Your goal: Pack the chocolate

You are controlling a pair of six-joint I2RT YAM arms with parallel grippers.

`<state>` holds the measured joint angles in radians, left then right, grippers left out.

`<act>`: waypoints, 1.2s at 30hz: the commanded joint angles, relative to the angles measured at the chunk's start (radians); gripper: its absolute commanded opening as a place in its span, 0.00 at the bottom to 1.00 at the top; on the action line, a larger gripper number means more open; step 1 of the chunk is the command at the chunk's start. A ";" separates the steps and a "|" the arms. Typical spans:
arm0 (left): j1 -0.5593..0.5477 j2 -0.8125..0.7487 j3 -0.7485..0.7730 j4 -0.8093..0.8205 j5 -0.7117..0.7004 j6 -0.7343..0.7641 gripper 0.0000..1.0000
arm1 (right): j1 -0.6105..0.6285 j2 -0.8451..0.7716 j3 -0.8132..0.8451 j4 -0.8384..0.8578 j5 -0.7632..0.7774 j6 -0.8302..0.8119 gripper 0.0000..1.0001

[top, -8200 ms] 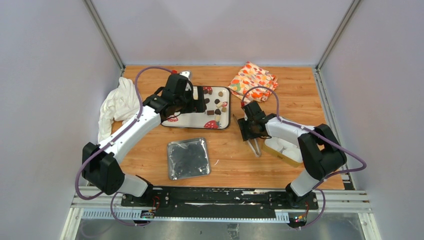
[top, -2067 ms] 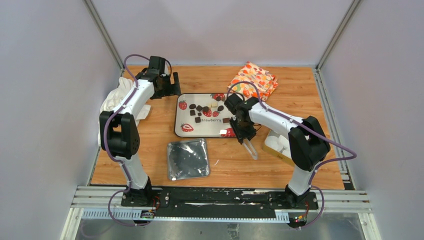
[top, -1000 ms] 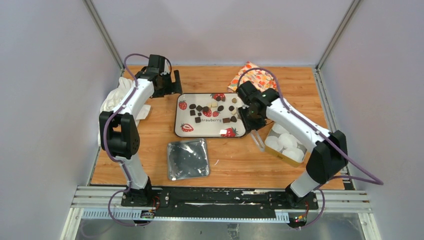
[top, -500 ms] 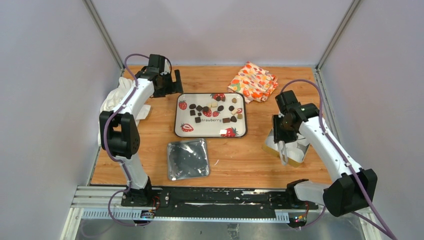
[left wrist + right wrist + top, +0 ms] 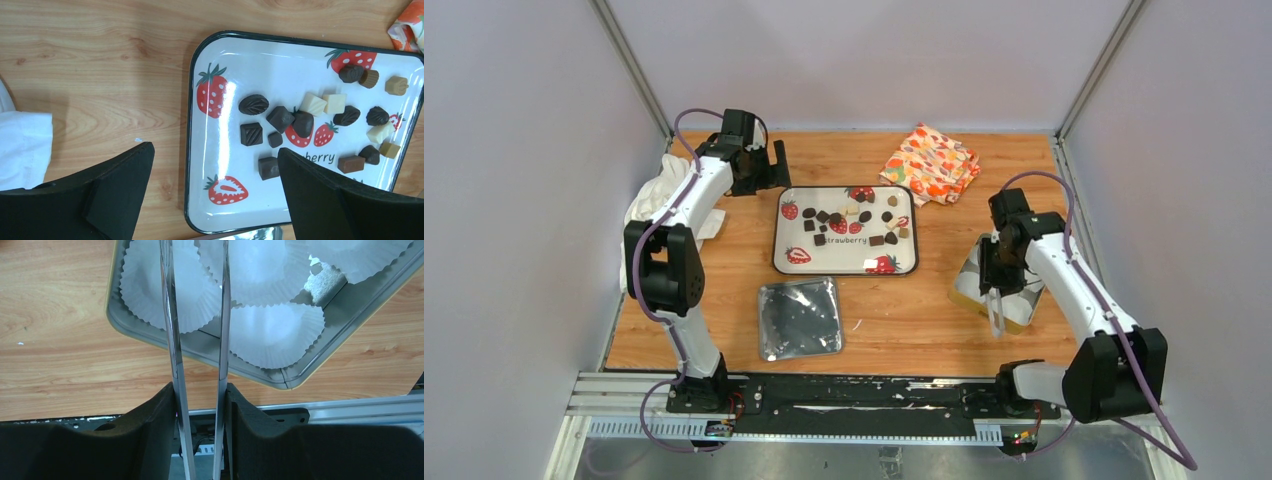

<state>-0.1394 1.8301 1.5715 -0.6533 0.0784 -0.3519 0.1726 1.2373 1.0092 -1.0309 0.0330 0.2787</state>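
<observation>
The chocolate pieces (image 5: 849,222) (image 5: 280,118), mostly dark brown with a few tan and cream, all lie on a white strawberry-printed tray (image 5: 824,258) (image 5: 280,75) with a dark rim, toward the far middle of the wooden tabletop (image 5: 904,320). The left claw (image 5: 769,170) (image 5: 214,150) hangs just off the tray's far left corner, spread wide and grasping nothing. At the right edge, the right claw (image 5: 996,285) (image 5: 198,390) is clenched on thin metal tongs (image 5: 997,315) (image 5: 170,315). Their blades stand apart above a silver tin (image 5: 967,285) (image 5: 350,322) lined with white pleated paper cups (image 5: 270,335). A square silver metal lid (image 5: 799,317) lies just beside the tray's near edge.
</observation>
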 commanded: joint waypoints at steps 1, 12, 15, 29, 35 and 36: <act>0.004 0.000 0.010 -0.001 0.003 0.001 1.00 | -0.049 0.018 -0.012 0.034 -0.006 -0.032 0.00; 0.004 0.002 0.006 0.000 0.003 0.001 1.00 | -0.073 0.090 0.003 0.076 0.003 -0.045 0.12; 0.004 0.000 0.001 0.003 0.000 0.003 1.00 | -0.080 0.096 0.001 0.088 0.001 -0.049 0.25; 0.004 0.010 0.004 0.009 0.004 0.001 1.00 | -0.087 0.110 0.008 0.095 -0.002 -0.060 0.40; 0.004 0.012 0.011 0.008 0.004 0.002 1.00 | -0.087 0.116 0.015 0.095 -0.005 -0.060 0.43; 0.004 0.014 0.012 0.009 0.005 0.002 1.00 | -0.087 0.117 0.016 0.096 -0.005 -0.060 0.44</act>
<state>-0.1394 1.8301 1.5715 -0.6529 0.0784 -0.3515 0.1017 1.3468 1.0050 -0.9337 0.0273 0.2359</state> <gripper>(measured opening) 0.997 0.435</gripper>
